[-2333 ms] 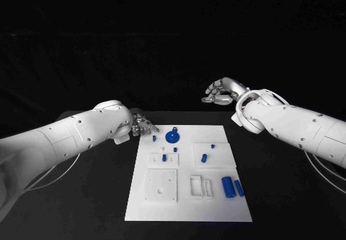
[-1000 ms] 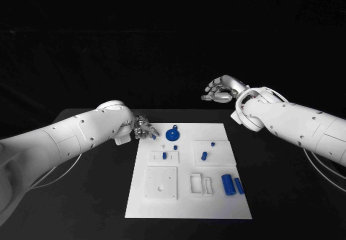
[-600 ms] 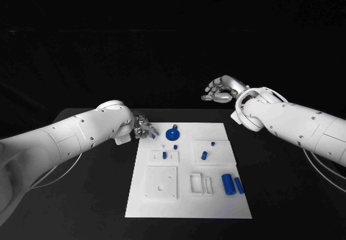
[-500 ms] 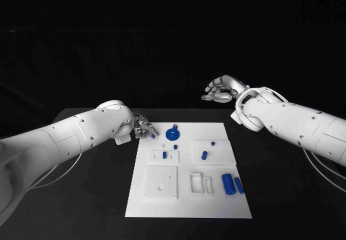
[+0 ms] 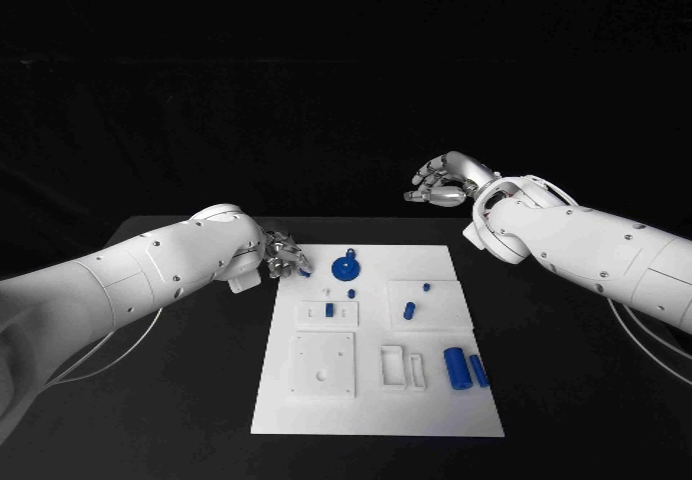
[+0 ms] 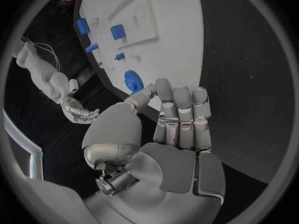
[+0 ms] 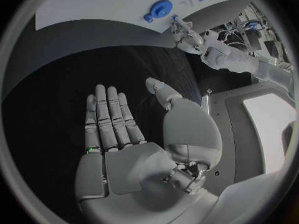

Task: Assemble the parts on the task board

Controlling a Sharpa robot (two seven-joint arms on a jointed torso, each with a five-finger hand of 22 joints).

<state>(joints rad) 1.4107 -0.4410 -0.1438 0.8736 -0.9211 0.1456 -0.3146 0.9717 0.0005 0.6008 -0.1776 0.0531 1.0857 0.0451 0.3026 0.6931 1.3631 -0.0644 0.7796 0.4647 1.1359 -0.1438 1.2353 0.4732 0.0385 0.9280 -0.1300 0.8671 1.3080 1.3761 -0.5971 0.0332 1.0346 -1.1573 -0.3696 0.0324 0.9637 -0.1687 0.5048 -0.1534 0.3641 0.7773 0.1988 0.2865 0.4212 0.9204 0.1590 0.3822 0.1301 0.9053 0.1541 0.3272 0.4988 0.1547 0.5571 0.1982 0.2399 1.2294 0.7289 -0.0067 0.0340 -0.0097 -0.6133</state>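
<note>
So we've got the big black table [image 5: 159, 400] with the white rectangular task board [image 5: 375, 420] sitting in the middle of it, long side running near to far.

Both white arms come next. The left hand [image 5: 284, 258] hangs right at the far left corner of the board, and from the left wrist view its fingers [image 6: 182, 115] are pressed together side by side, with the thumb bent across toward them. We can't tell whether anything is pinched in there; it looks like a small blue peg is.

The right hand [image 5: 443, 184] is up beyond the far edge of the table, well apart from the board. In the right wrist view its fingers [image 7: 111, 119] lie straight and close together with the thumb out to the side, holding nothing.

On the board, the round blue gear-like disc with a little knob [image 5: 346, 269] sits at the far end, just beside the left hand. Two blue cylinders [image 5: 463, 372] lie side by side near the right edge at the near end. Smaller blue pegs [image 5: 408, 311] stand in the raised white square on the right, and another small blue peg [image 5: 329, 312] stands in the white block to the left of it.
</note>
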